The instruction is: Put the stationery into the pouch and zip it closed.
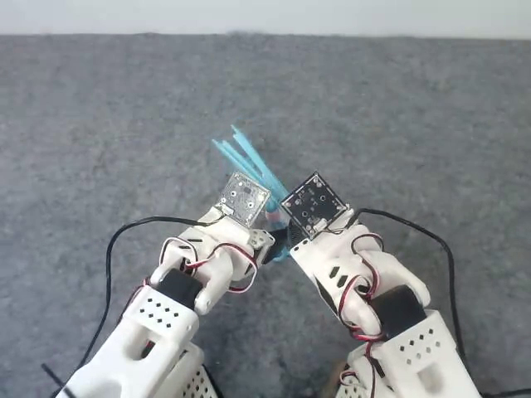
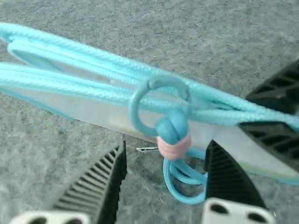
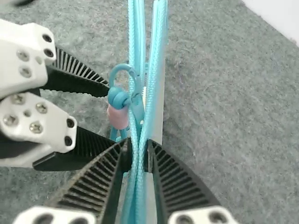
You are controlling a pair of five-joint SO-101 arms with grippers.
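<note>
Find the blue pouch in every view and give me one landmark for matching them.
High view: the pouch pokes out past the two wrists, near the middle of the table.
Left wrist view: it stretches across just beyond the left gripper, whose jaws are open.
Right wrist view: it runs edge-on away from the camera, pinched in the right gripper.
Landmark: the pink bead on the zipper cord, seen in both wrist views.

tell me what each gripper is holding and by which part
The right gripper is shut on the pouch, pinching its zipper edge. The left gripper is open around the zipper pull, holding nothing.
</note>
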